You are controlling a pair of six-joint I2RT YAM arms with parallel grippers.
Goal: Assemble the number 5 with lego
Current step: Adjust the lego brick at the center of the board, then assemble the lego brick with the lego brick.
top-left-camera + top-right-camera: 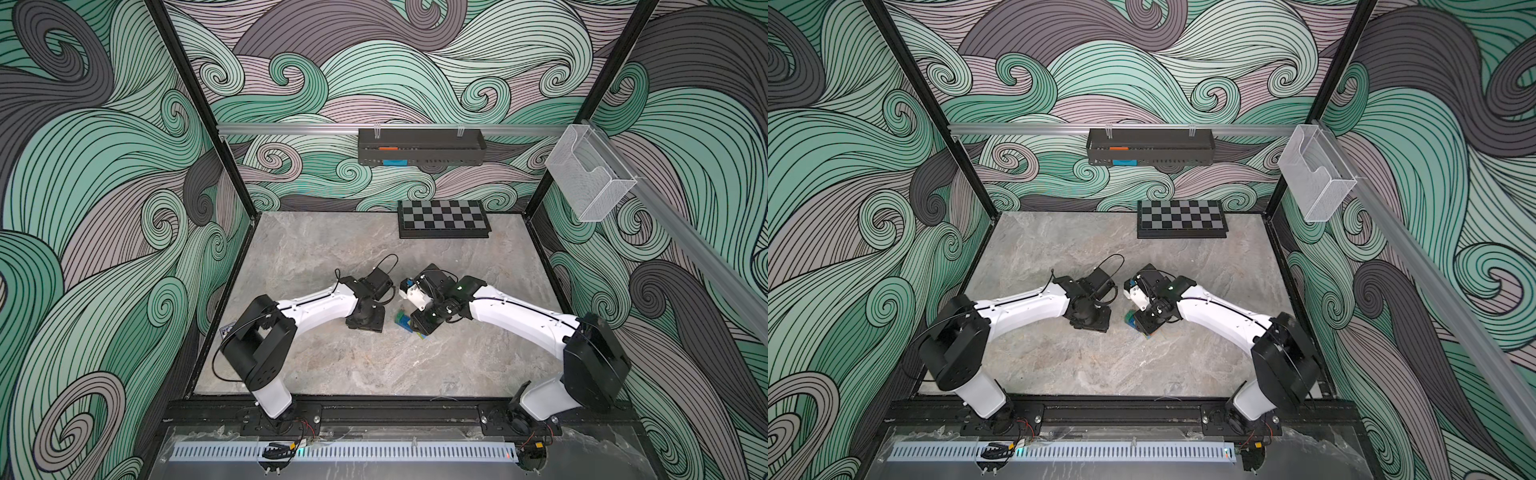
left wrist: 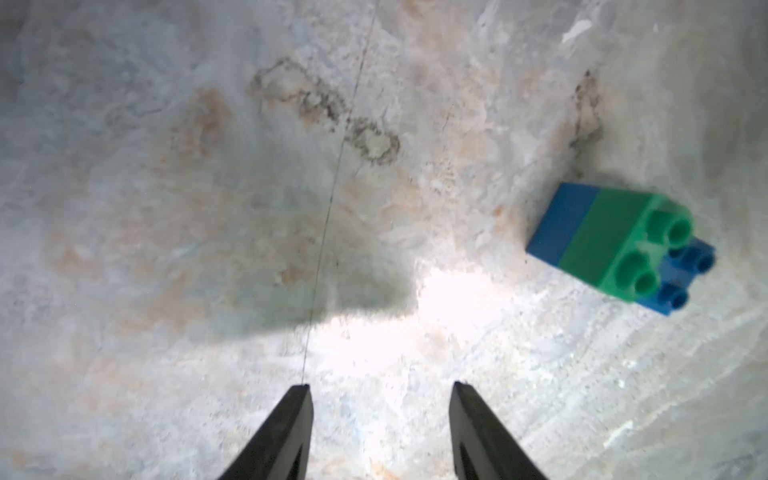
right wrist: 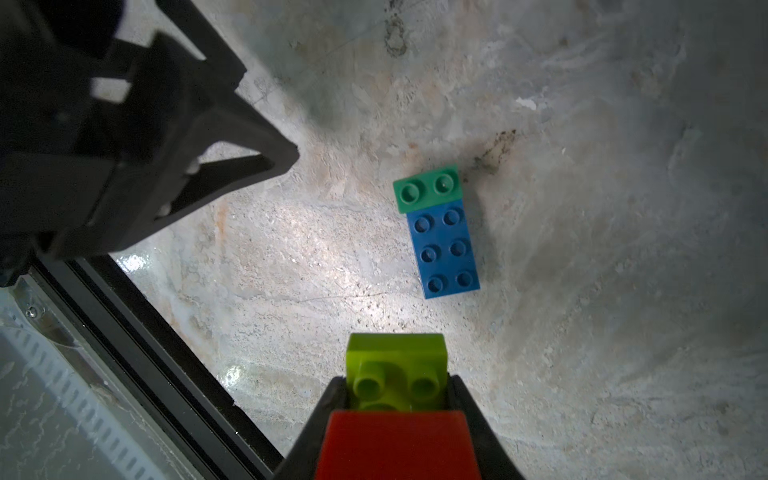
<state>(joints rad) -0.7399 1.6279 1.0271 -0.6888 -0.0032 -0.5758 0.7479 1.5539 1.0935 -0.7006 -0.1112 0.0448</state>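
Right wrist: right gripper (image 3: pixel 397 386) clamps lime brick (image 3: pixel 397 365) under red brick (image 3: pixel 397 444); left gripper (image 2: pixel 380 415) released, empty. Misaligned studs over green brick (image 3: pixel 428 188) on blue brick (image 3: pixel 444 253) could topple base; light-blue link probably hidden.

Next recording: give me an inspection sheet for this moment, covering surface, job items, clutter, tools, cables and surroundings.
Surface: grey marbled tabletop, with dark stains in the wrist views.
Job's things: dark blue brick lies on the tabletop with the small dark green brick stacked on one end; lime green brick with a red brick against it is in the right tool.
Clutter: folded chessboard at the far edge.
Tools: left tool open and empty above bare tabletop; right tool shut on the lime green brick.
Cables: black cable loop at the left wrist.
Surroundings: swirl-patterned walls, black wall tray, clear wall bin.
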